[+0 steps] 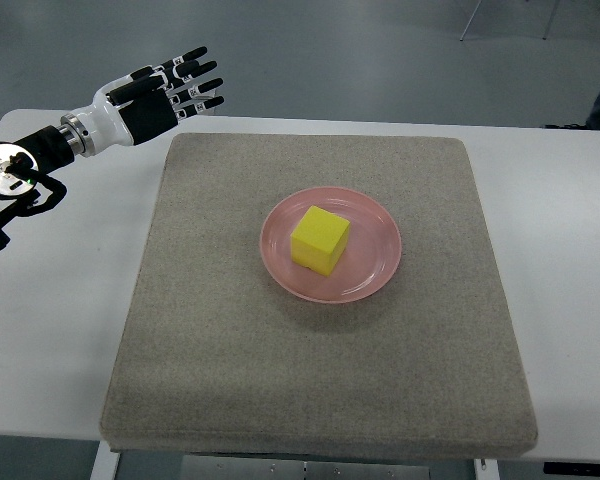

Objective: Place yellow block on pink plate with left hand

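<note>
Grey felt mat [230, 400] lying nearest, spreading under everything. Sitting on the pink plate [375, 275], well right of and nearer than the left hand [160, 95]: yellow block [320, 238], slightly left of centre. Hovering at the mat's far corner, fingers spread, holding nothing. Risking little now; only a careless return sweep nudging plate or block.
</note>
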You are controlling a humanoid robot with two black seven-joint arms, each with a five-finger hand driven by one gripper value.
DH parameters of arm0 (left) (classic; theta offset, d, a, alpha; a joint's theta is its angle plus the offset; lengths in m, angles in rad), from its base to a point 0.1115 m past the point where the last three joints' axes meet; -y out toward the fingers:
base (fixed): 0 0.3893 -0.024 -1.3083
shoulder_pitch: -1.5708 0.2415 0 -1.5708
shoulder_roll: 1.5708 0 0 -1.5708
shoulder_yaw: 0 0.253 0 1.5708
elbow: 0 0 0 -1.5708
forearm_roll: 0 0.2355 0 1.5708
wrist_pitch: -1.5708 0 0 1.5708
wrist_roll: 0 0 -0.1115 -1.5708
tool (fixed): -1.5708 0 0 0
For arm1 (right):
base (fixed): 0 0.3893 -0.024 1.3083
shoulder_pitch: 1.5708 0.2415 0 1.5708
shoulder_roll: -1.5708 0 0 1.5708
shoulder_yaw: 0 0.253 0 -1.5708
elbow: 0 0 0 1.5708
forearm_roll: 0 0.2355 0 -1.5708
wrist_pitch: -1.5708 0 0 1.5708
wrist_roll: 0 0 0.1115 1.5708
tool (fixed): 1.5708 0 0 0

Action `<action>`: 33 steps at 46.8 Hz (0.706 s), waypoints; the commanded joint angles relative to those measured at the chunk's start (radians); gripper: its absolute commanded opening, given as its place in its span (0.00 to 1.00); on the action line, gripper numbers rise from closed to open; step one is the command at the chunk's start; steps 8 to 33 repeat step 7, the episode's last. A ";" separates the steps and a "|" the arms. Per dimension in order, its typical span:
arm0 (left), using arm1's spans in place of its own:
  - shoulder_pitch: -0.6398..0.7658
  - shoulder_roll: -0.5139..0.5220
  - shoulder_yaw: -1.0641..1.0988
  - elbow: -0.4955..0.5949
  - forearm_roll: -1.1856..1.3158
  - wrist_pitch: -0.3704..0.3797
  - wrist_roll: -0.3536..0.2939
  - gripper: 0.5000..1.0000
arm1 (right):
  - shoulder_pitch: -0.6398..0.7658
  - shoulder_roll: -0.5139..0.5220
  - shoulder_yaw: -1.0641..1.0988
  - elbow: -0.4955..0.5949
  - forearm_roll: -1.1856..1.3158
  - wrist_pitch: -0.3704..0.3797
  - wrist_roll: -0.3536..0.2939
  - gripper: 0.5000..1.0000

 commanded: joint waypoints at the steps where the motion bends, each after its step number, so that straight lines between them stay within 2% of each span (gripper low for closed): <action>1: 0.005 0.000 -0.005 -0.002 0.000 0.000 0.001 0.99 | -0.001 0.000 0.000 0.001 -0.002 -0.002 0.001 0.85; 33: 0.014 0.000 -0.005 0.001 0.000 0.000 0.001 0.99 | -0.001 0.000 -0.007 0.003 -0.012 -0.002 0.000 0.85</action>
